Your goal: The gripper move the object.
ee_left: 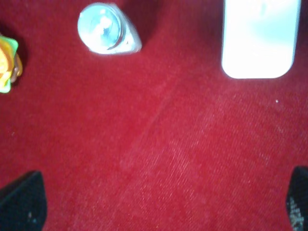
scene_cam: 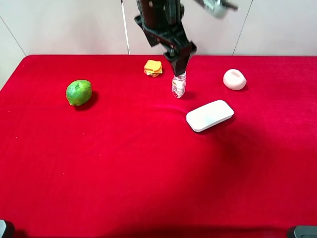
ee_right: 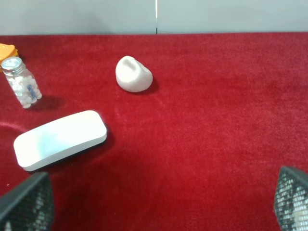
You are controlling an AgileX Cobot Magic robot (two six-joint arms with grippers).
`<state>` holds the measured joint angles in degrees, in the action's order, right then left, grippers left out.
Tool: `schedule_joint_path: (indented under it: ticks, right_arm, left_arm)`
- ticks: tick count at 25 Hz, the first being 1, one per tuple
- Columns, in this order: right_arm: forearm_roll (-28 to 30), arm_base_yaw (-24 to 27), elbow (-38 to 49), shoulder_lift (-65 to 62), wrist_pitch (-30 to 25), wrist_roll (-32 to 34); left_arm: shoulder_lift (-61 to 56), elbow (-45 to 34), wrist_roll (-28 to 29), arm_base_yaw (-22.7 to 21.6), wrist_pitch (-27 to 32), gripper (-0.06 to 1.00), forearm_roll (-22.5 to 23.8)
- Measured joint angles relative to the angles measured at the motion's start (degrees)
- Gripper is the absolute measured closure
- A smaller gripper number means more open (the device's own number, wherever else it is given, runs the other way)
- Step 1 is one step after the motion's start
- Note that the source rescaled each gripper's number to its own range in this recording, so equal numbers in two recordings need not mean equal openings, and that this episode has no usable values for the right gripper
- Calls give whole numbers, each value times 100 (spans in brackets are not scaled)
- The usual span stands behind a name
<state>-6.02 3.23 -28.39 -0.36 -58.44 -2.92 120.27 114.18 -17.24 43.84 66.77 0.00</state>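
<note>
The left gripper (scene_cam: 180, 67) hangs over bare cloth, to the front-left of the small bottle (scene_cam: 179, 86). From the high view it looks very near the cap, but the wrist view shows its two dark fingers (ee_left: 21, 202) spread wide w/ only red cloth between them. So it's wide open and holds nothing.

The bottle stands upright near the back middle of the red table (scene_cam: 148, 173). The white case (scene_cam: 210, 115) is at its 4 o'clock, the orange toy (scene_cam: 153, 68) at 10, the lime (scene_cam: 79, 92) far off at 9.

The right gripper (ee_right: 159, 202) is open too, w/ nothing in it.

What could go wrong: the bottle is thin and tall. If one finger bumps it first, it'll prob tip and roll.
</note>
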Motion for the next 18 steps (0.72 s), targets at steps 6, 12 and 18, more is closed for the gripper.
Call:
schedule_joint_path:
  ticks: [6,12,18]
  right_arm:
    - [0,0,0,0,0,0]
    - [0,0,0,0,0,0]
    - [0,0,0,0,0,0]
  left_arm:
    - [-696,-538,246,0,0,-6,0]
    - [-1766,-1872,492,0,0,-6,0]
    - [-3060,-3291,592,0,-5,-6,0]
